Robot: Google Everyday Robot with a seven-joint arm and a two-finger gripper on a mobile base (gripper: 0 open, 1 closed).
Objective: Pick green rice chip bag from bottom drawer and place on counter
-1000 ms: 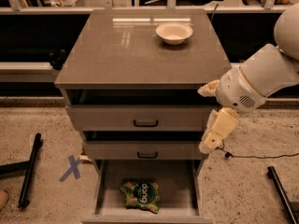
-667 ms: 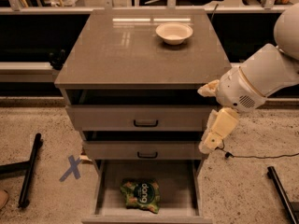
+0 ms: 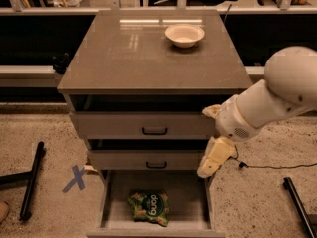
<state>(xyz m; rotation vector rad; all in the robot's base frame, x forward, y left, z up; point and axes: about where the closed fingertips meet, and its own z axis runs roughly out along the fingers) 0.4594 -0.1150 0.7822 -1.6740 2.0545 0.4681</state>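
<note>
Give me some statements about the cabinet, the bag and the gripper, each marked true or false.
1. The green rice chip bag lies in the open bottom drawer. True.
2. The white bowl stands on the floor. False: it stands on the counter.
3. The gripper holds the bag. False: it hangs right of the middle drawer front, apart from the bag.
4. A blue X is on the floor left of the bottom drawer. True.

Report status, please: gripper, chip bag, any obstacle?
Gripper low at cabinet's right side, above open bottom drawer. Green rice chip bag lies in drawer, untouched. Nothing covers it.
</note>
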